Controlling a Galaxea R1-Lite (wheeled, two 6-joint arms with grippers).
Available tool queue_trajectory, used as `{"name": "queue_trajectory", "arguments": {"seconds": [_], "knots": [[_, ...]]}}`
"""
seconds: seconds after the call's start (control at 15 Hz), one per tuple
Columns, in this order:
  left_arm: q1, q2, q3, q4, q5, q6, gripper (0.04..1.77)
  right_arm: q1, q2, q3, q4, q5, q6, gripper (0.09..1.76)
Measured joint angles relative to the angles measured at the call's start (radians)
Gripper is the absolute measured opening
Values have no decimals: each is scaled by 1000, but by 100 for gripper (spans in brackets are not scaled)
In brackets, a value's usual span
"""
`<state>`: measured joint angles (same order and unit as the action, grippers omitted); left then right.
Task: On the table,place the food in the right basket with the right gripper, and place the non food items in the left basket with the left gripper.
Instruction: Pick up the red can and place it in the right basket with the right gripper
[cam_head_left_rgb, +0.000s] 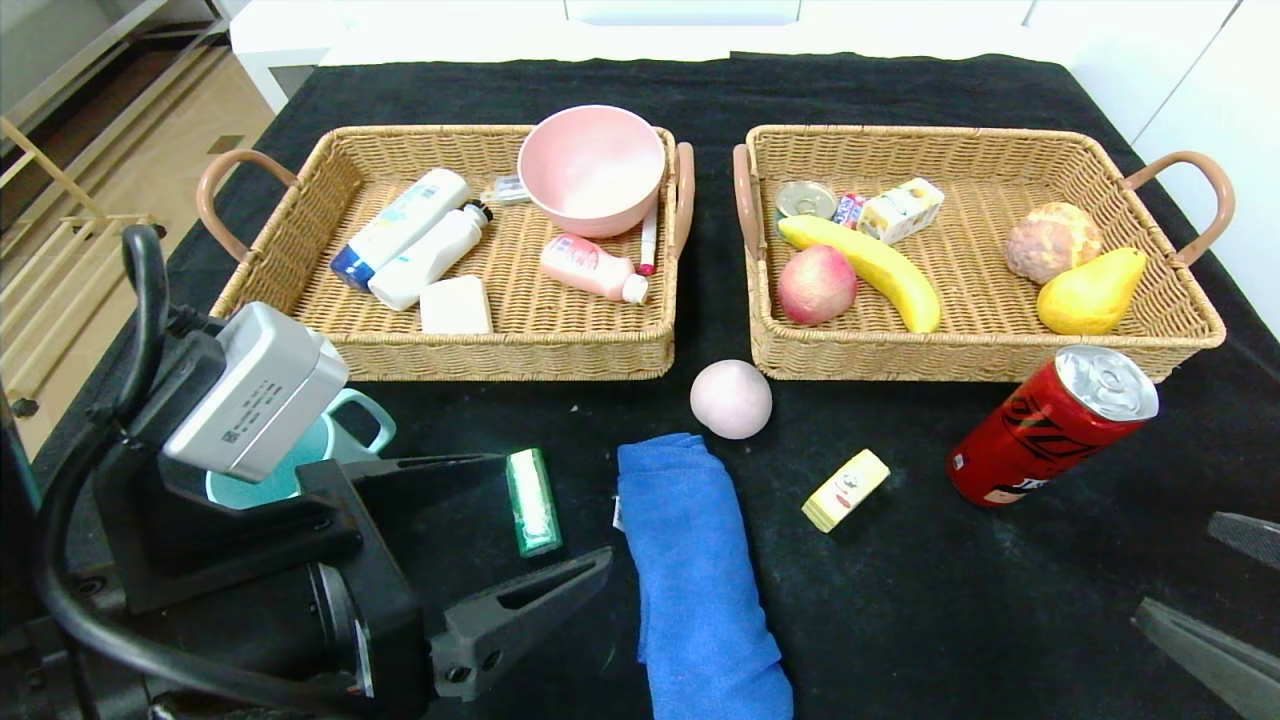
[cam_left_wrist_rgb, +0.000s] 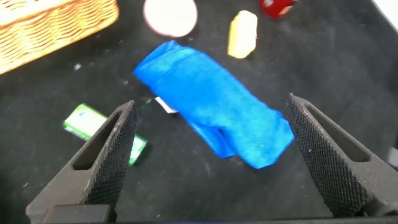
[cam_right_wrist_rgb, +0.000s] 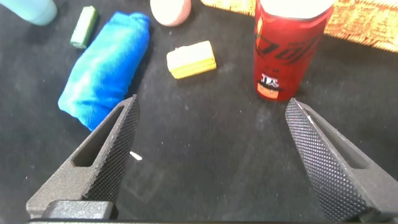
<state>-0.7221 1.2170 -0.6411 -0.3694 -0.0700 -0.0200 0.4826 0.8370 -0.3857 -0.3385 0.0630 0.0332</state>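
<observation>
Two wicker baskets stand side by side at the far side of the black table (cam_head_left_rgb: 900, 560). The left basket (cam_head_left_rgb: 300, 240) holds seven things: one pink bowl (cam_head_left_rgb: 592, 168), two white bottles (cam_head_left_rgb: 415, 240), one pink bottle (cam_head_left_rgb: 592, 267), one white block (cam_head_left_rgb: 455, 305), one slim pen-like stick (cam_head_left_rgb: 648, 240) and one small clear item left of the bowl. The right basket (cam_head_left_rgb: 1150, 180) holds seven: one banana (cam_head_left_rgb: 865, 267), one peach (cam_head_left_rgb: 816, 284), one pear (cam_head_left_rgb: 1090, 292), one bread roll (cam_head_left_rgb: 1053, 240), one small tin (cam_head_left_rgb: 806, 199), one little carton (cam_head_left_rgb: 902, 209) and one small wrapped sweet.

Six things lie loose around the blue towel (cam_head_left_rgb: 695, 575): the towel itself in front of the gap between the baskets, one pale pink ball (cam_head_left_rgb: 731, 399) just behind it, one yellow packet (cam_head_left_rgb: 845, 489) to its right, one red can (cam_head_left_rgb: 1050, 425) farther right, one green tube (cam_head_left_rgb: 531, 500) to its left, and one teal mug (cam_head_left_rgb: 330, 440) beyond that.

The left gripper (cam_head_left_rgb: 505, 520) hangs just left of the towel, its fingers spread wide, holding nothing, with the green tube between them in the head view. The right gripper (cam_right_wrist_rgb: 208, 158) sits well right of the towel, fingers wide apart and empty.
</observation>
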Motion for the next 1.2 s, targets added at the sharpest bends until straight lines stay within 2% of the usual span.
{"name": "queue_trajectory", "arguments": {"seconds": [0.47,0.6,0.73,1.13,1.2], "knots": [[0,-31,2,1,11,-1,172,-3,9,37,9,-19,-57,171],[1,-40,0,2,38,7,172,-5,20,29,7,-25,-58,171],[1,-45,0,3,48,9,172,-6,61,15,-14,-68,-51,171],[-4,-50,-10,3,51,9,172,33,303,-37,-327,-291,-12,171],[-4,-52,-10,3,51,10,172,42,330,-38,-348,-304,-10,171]]}}
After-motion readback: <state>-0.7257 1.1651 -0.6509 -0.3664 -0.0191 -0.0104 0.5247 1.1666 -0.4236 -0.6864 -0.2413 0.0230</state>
